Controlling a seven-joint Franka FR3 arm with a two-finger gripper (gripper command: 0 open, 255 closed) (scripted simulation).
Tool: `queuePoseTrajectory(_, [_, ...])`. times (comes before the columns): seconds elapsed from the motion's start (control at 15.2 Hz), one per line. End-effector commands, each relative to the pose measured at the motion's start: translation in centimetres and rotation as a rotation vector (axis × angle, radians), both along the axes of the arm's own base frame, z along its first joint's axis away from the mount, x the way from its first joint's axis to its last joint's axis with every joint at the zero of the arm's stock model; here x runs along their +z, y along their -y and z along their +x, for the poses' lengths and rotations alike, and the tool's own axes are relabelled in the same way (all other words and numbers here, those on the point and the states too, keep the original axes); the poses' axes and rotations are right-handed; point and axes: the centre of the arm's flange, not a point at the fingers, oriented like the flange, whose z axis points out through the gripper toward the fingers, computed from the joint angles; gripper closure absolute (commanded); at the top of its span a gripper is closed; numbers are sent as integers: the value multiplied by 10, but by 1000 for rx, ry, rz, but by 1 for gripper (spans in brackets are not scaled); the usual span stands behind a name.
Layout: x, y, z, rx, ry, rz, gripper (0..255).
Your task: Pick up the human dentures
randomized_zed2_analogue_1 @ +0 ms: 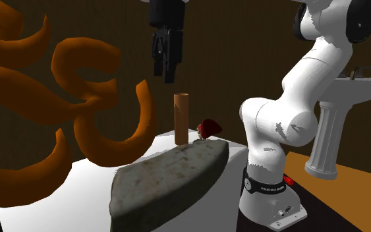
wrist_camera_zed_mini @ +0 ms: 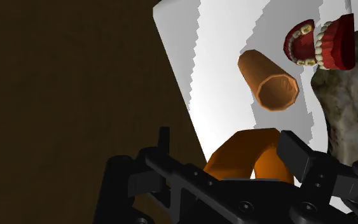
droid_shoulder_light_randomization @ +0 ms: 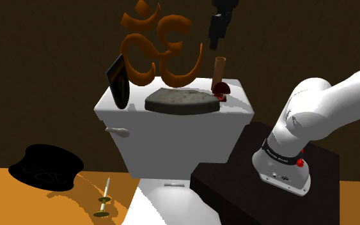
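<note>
One set of dentures (wrist_camera_zed_mini: 317,43), red-gummed with yellowish teeth and gaping, sits well below my pincer (randomized_zed2_analogue_1: 166,74), beside an orange tube (wrist_camera_zed_mini: 269,79) and grey stone (wrist_camera_zed_mini: 352,108); its fingers stand apart, empty.

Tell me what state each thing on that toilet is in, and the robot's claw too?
Gripper: open, empty, hanging above the tank.
Dentures: gaping open, on the lid beside the stone, not held.
Tube: upright, open at the top.
Stone: lying flat on the lid.
Orange symbol: standing upright.
Dark slab: on edge, tilted.
Toilet tank: lid on.
</note>
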Motion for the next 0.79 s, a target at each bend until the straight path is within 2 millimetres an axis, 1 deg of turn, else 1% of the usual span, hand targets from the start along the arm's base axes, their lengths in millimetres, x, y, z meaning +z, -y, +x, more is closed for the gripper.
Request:
queuePoseTrajectory(0.0, [0,0,0,0,0,0,0])
queuePoseTrajectory(0.33, [-34,-39,-33,60,-33,18,0])
queuePoseTrajectory(0.73, [-72,-83,-77,132,-73,39,0])
